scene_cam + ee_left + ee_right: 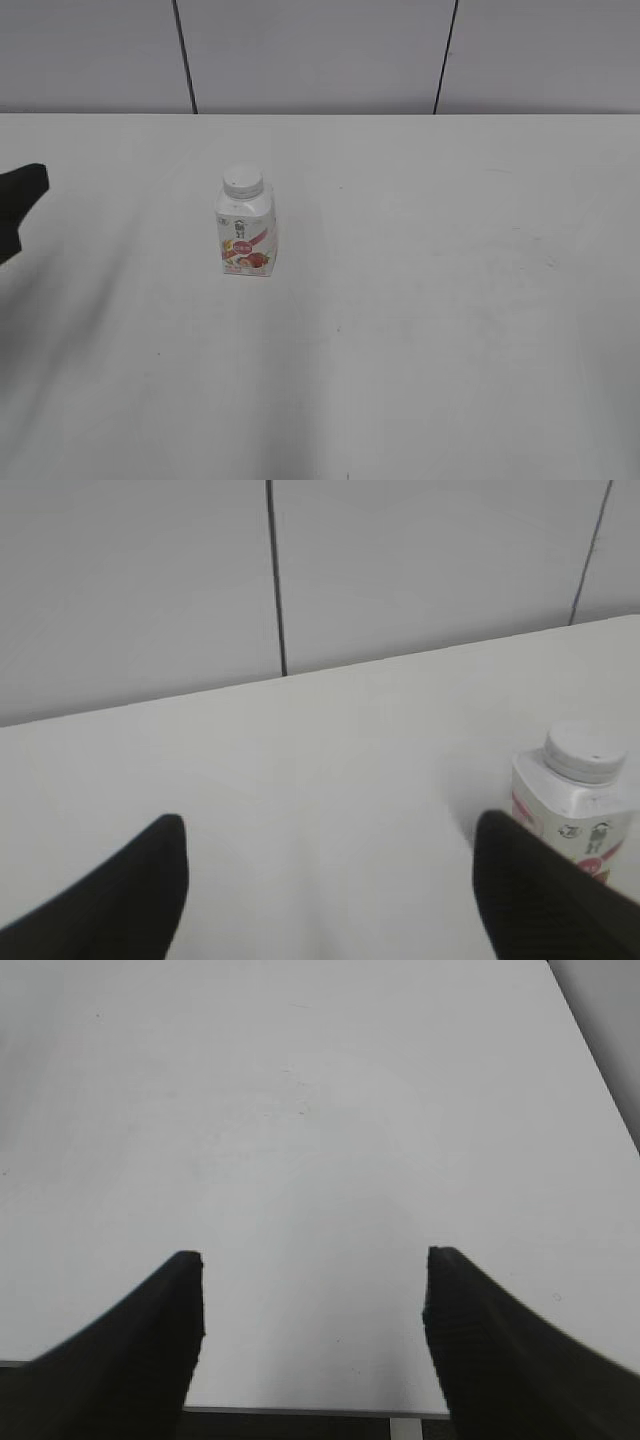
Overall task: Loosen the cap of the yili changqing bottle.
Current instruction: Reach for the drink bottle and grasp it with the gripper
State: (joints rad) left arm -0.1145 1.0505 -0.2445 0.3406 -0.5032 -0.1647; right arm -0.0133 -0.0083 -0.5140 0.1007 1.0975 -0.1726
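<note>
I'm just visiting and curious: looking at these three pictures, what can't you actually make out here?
- Bottle: its label lettering is too small in the exterior view; in the left wrist view the bottle is cut off low by a dark finger and the frame edge.
- Cap: whether it is tight or loosened cannot be told.
- Right pincer: outside the exterior view.
- Left pincer: the exterior view shows only a dark tip at the left edge.

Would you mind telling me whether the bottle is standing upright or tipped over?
Upright: the bottle stands on its base on the table, with the cap on top.
</note>
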